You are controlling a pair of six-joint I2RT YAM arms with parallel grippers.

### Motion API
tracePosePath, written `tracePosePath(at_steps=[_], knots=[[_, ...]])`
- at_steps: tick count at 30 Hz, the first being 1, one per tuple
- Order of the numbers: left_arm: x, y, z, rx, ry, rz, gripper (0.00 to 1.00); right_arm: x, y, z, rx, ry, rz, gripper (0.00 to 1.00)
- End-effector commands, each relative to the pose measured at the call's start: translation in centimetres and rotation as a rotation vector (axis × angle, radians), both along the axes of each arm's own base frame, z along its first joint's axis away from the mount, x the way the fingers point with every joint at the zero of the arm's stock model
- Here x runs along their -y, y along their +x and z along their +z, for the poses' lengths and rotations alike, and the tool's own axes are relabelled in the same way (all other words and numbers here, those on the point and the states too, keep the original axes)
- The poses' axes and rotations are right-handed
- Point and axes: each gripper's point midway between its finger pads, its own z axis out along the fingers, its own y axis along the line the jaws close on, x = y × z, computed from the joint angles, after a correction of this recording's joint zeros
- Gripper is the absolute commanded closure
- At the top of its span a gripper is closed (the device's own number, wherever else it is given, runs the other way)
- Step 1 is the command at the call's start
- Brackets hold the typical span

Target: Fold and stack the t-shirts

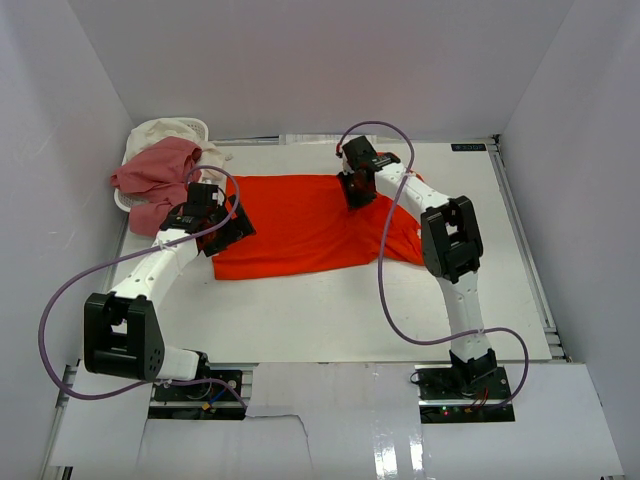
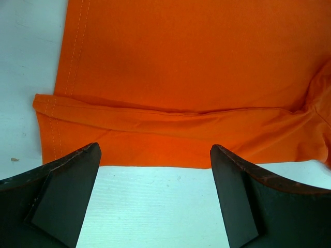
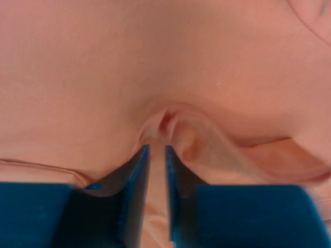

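The orange-red t-shirt (image 1: 300,225) lies spread on the worktop (image 1: 330,320). The right gripper (image 3: 156,150) is opening just above a pucker near its far edge; the left gripper (image 2: 155,147) gapes wide beside its left side. A shallow pinch may slip, skewing the fold.

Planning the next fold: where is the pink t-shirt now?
In the top view, far left, the pink t-shirt drapes over the white basket just beyond the left gripper.
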Motion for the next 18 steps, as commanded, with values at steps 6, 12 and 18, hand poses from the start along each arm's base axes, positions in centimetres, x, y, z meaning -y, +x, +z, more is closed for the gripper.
tracePosePath(at_steps=[6,12,18], knots=[[-0.1,0.7,1.0,0.031,0.011,-0.003,0.02,0.7,-0.1,3.1,0.085,0.026,0.019,0.42],[0.0,0.6,1.2,0.035,0.007,-0.013,0.02,4.5,-2.4,6.5,0.125,-0.017,-0.088,0.41],[-0.3,0.7,1.6,0.037,0.033,-0.028,0.02,12.0,-8.2,6.4,0.071,-0.107,-0.264,0.42]])
